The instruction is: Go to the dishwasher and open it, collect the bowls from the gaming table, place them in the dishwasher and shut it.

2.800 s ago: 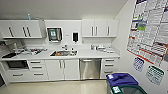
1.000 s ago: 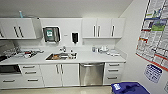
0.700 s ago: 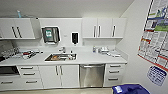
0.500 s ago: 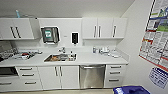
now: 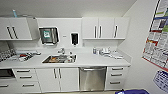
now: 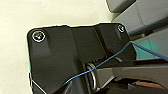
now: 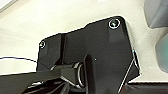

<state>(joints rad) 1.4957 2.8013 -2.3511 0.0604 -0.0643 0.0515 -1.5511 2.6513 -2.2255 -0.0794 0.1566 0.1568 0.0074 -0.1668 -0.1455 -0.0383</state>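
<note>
Brushed steel fronts the dishwasher (image 5: pixel 92 78), a flat rectangular door standing shut with a bar handle along its top edge, set under the white tabletop (image 5: pixel 87 60) between smooth white cabinet doors (image 5: pixel 57 79) and drawers (image 5: pixel 116 77), right of the metal sink (image 5: pixel 59 59). Whether either claw is released or clenched cannot be told.

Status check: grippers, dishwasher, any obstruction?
Grippers: finger state can't be told. Dishwasher dead ahead under the counter, door shut, bar handle on top. Nothing seen against its front.
</note>
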